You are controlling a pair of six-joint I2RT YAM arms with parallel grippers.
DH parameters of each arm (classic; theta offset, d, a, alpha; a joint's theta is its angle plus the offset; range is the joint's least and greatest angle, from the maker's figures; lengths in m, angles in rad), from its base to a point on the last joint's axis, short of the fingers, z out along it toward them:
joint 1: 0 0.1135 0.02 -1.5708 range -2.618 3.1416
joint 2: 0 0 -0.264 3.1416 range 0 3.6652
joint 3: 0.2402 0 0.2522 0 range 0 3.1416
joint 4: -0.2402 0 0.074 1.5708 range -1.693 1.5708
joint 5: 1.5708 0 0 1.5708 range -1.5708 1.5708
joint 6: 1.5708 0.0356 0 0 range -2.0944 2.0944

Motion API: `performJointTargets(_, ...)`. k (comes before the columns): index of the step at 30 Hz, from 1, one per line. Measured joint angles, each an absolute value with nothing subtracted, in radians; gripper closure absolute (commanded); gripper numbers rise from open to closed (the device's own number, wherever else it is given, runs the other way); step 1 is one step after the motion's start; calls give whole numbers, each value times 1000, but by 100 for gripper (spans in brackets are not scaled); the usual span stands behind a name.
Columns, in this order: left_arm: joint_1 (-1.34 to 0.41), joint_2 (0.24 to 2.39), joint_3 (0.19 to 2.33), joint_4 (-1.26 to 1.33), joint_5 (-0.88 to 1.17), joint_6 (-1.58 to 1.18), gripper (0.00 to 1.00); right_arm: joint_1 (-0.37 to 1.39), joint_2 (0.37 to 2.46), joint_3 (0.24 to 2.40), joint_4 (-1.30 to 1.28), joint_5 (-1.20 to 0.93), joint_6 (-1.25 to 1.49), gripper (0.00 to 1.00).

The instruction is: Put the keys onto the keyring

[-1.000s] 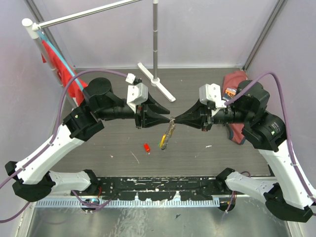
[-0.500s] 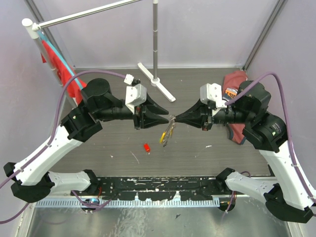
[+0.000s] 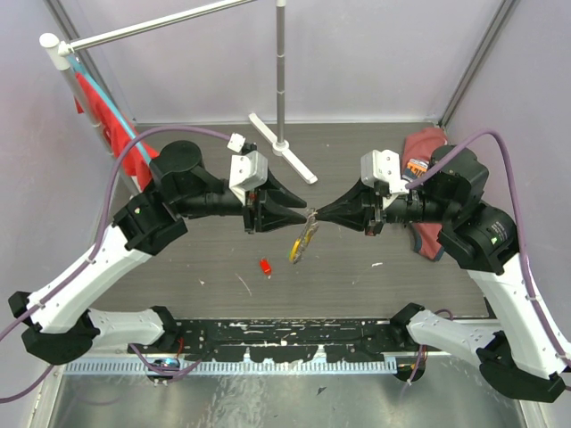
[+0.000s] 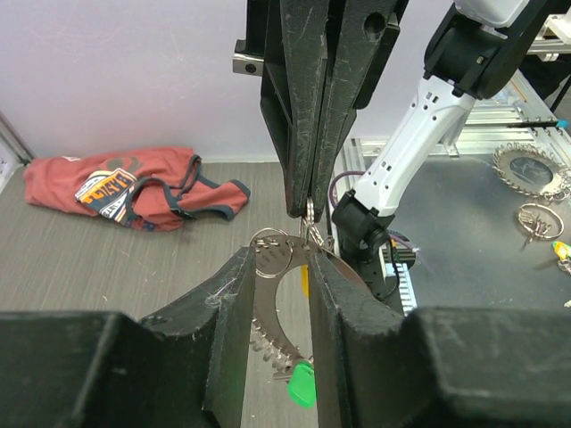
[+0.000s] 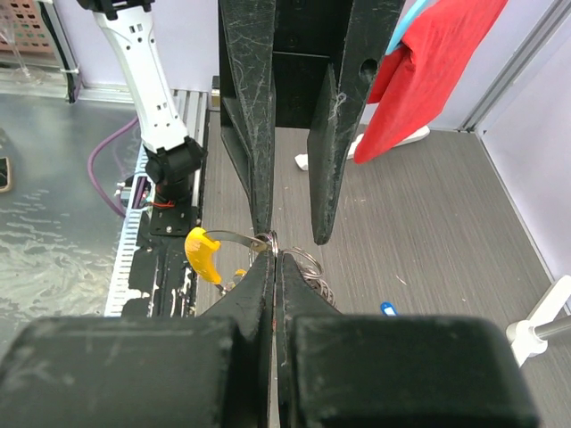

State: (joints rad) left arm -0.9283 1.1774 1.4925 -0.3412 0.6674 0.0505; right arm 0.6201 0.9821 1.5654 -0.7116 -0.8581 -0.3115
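I log right gripper (image 3: 315, 216) jaws clamped on keyring (image 3: 302, 242) (mid-air) | left gripper (image 3: 297, 218) jaws apart, straddling it | red key (image 3: 265, 266) well apart on table (image 3: 205, 259).

The left gripper (image 3: 300, 218) has edged back right, swinging the keyring (image 3: 304, 242).

Pale lilac walls (image 3: 375, 62) around a dark wood-grain tabletop (image 3: 214, 259), under even light. At the back, a slim metal stand (image 3: 282, 80) on a white cross-shaped foot (image 3: 284, 147); at left, a red cloth (image 3: 111, 129) hung from a silver rod (image 3: 152, 23); at right, a crumpled red garment (image 3: 419, 143). Along the near edge, a black rail (image 3: 294, 330) and grey steel sheet (image 3: 268, 401).
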Motion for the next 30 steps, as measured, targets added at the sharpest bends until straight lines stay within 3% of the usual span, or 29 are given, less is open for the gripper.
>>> performJointTargets(30,-929,1185,1493,-334,655,48,65,620,982,1555,-713,-834,-312,99)
